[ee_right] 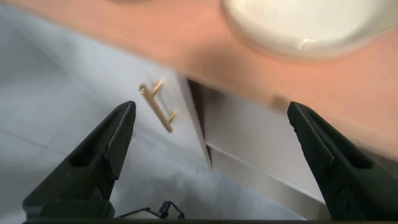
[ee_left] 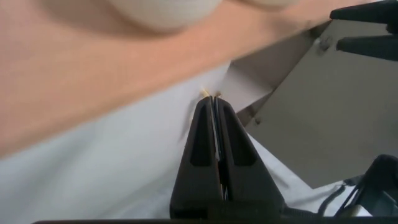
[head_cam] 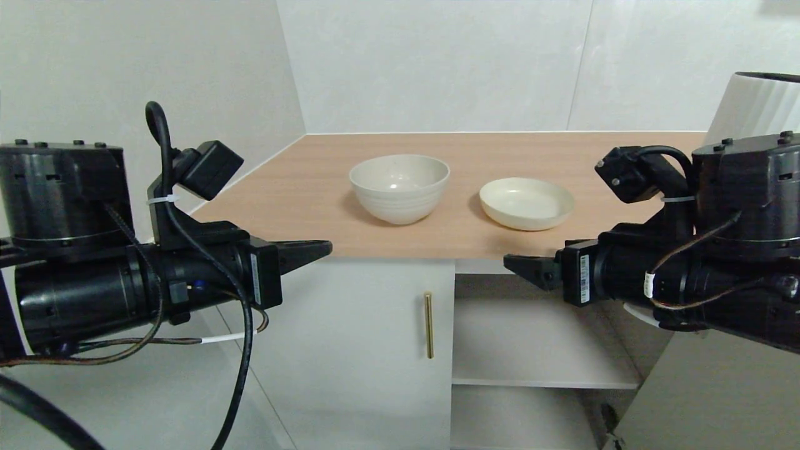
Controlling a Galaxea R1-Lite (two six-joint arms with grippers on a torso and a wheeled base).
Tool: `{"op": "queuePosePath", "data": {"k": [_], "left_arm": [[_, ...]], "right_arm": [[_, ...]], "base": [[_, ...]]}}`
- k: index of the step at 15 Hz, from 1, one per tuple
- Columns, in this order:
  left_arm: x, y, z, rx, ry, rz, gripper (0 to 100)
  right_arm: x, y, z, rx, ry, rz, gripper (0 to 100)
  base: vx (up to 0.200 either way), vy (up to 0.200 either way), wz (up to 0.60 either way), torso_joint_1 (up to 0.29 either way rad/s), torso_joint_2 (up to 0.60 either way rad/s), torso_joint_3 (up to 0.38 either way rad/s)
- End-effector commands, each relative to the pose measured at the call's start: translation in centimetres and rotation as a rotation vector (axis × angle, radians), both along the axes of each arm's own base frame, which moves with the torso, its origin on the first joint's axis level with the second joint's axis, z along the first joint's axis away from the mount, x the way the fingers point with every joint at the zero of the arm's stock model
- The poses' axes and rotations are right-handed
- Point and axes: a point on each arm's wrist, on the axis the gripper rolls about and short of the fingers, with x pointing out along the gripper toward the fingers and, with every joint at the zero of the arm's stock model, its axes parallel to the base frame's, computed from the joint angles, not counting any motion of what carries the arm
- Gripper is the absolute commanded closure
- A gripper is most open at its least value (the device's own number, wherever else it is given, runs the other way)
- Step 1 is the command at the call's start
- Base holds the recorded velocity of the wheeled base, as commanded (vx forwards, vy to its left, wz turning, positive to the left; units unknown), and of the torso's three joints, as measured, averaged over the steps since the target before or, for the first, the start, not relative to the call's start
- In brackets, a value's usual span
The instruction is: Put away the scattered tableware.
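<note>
The left end effector [ee_left: 212, 98] was pressed together, the right end effector [ee_right: 210, 115] spread. A smooth shallow dish [head_cam: 527, 203] lay near the deep round ribbed bowl [head_cam: 399, 187].

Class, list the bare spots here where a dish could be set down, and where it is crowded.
Free: the countertop left of the bowl, the strip behind both dishes, and the open cupboard shelf beside the closed door. Tightest: the narrow gap between bowl and shallow dish.
</note>
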Motion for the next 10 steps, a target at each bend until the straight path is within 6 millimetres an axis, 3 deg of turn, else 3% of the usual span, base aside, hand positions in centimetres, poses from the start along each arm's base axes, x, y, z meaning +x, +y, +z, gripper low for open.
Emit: {"op": "queuePosePath", "data": {"k": [1,10], "left_arm": [[0.01,-0.02,-0.05,0.0,0.002,-0.001,100],[0.27,-0.13,-0.17,0.001,0.007,-0.002,100]], "right_arm": [[-0.33,-0.21,0.32,0.009,-0.01,0.004,0],[0.24,-0.57,0.61,0.012,-0.037,-0.017,0]], "base": [[0.0,0.0,0.0,0.134,-0.47,-0.344],[0.0,0.0,0.0,0.154,-0.46,-0.304]]}}
